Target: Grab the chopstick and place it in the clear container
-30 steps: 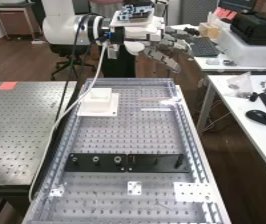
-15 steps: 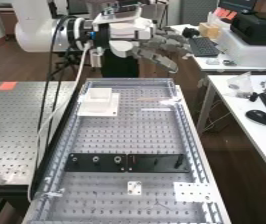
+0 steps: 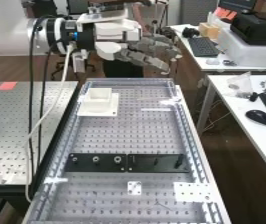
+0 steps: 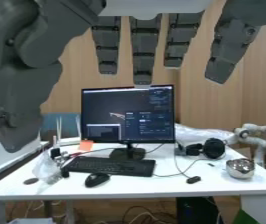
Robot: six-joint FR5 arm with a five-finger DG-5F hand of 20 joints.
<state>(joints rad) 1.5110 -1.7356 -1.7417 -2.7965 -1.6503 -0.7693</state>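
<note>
Hanging from my arm at the far end of the surface (image 3: 130, 139), one robot hand (image 3: 142, 53), dark grey, raised; its fingers are partly curled, the thumb standing apart from them, with nothing gripped.

Item: chopstick (image 3: 151, 99), thin and pale, as far as I can tell from the high view. It lies crosswise on the perforated surface near the far end, well apart from the robot hand.

Item: white strip (image 3: 155, 109), just beside the chopstick, on its near side.

Item: box (image 3: 98, 97), white, square, on a flat white base, to the view's left of the chopstick and apart from it.

Item: two black plates (image 3: 96, 162), end to end across the middle, small knobs on top.

Item: small white plate (image 3: 134, 188), nearer my camera; beside it, a wider one.

Item, wrist view: a desk (image 4: 150, 187) bearing a monitor (image 4: 128, 115), lit; keyboard (image 4: 110, 166) in front of it; mouse (image 4: 97, 179) near the keyboard; headphones (image 4: 214, 148), black; bowl (image 4: 240, 168), shiny and round.
</note>
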